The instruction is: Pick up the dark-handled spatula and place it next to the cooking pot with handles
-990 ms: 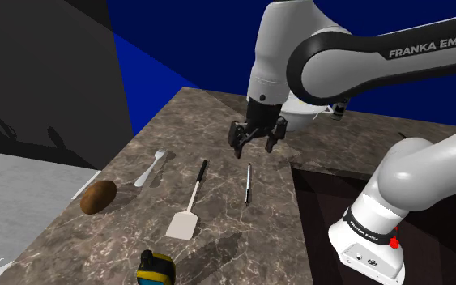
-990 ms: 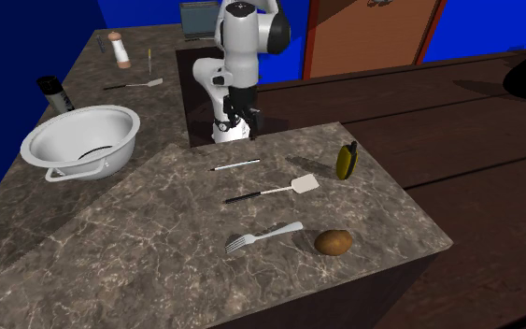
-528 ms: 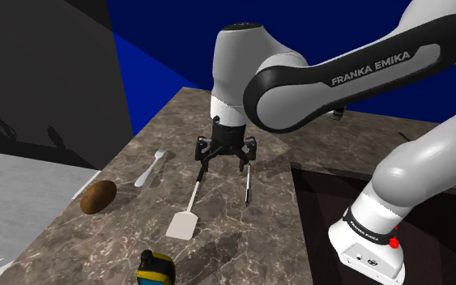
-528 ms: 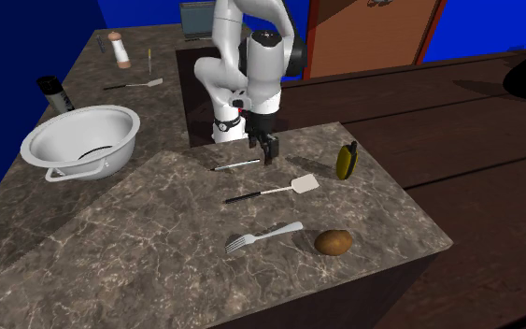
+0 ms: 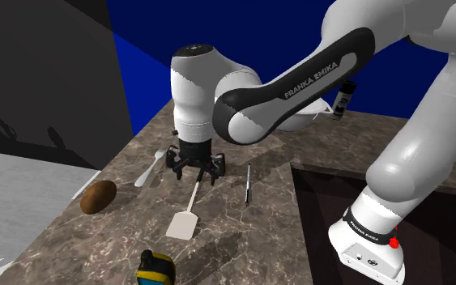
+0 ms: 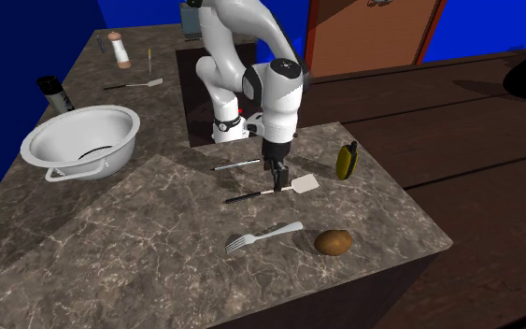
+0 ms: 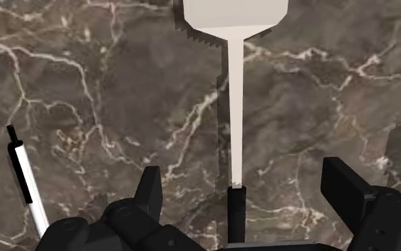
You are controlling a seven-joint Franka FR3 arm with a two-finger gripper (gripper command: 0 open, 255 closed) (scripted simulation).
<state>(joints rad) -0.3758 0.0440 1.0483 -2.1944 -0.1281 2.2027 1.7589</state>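
Black tool [image 7: 243,175], spread wide, straddles the untouched spatula [image 7: 236,107] at its dark handle.

We saw the tabletop [image 5: 242,235] in dark brown marble, laced all over with pale cream veins. On it the spatula [image 7: 236,107] ran off-white through blade and shaft, then black at the handle. The fingers [image 7: 150,196] were black all through, the arm [image 5: 193,89] white with a dark band carrying white lettering. We had a brown oval lump [image 5: 98,197], a silver-grey fork [image 5: 149,168], a white stick [image 5: 248,185] tipped with black, and a yellow-and-black small container [image 5: 155,269]. The pot [image 6: 97,164] was pale grey-white. Behind stood a deep blue wall [image 5: 161,32]. The door [image 6: 373,37] was reddish-brown, the floor [image 6: 466,121] dark brown planks.
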